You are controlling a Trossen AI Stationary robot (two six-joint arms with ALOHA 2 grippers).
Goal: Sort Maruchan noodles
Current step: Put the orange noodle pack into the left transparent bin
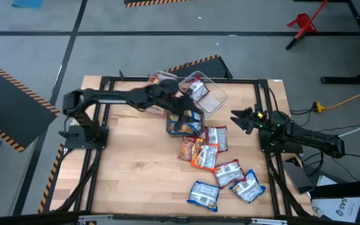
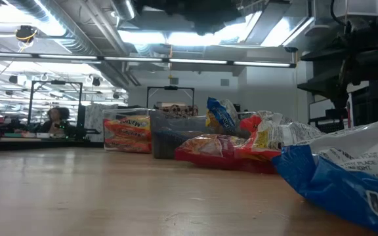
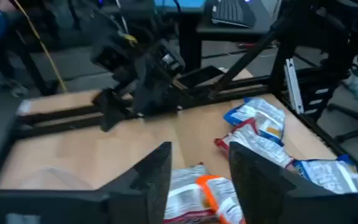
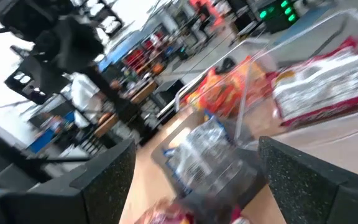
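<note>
Maruchan noodles (image 1: 212,164) mostly loose at bench (image 1: 130,169) centre toward 5 o'clock, some already binned at 12; left claw (image 1: 181,117) over middle bin (image 1: 185,127), fingers apart, likely releasing; right claw (image 1: 241,120) idle at 3 o'clock, wide apart.

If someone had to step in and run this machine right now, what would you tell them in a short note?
Left gripper: over the bins at the back middle of the table, fingers apart in its wrist view, nothing between them.
Right gripper: open and empty, waiting at the table's right edge.
Done: one clear bin holds a red-and-white packet; the dark bin in front of it holds blue-and-white ones; orange packets sit in a third bin, half hidden under the arm from above.
Left: a loose pile of mixed packets in front of the bins, and more toward the front right, none yet sorted.
</note>
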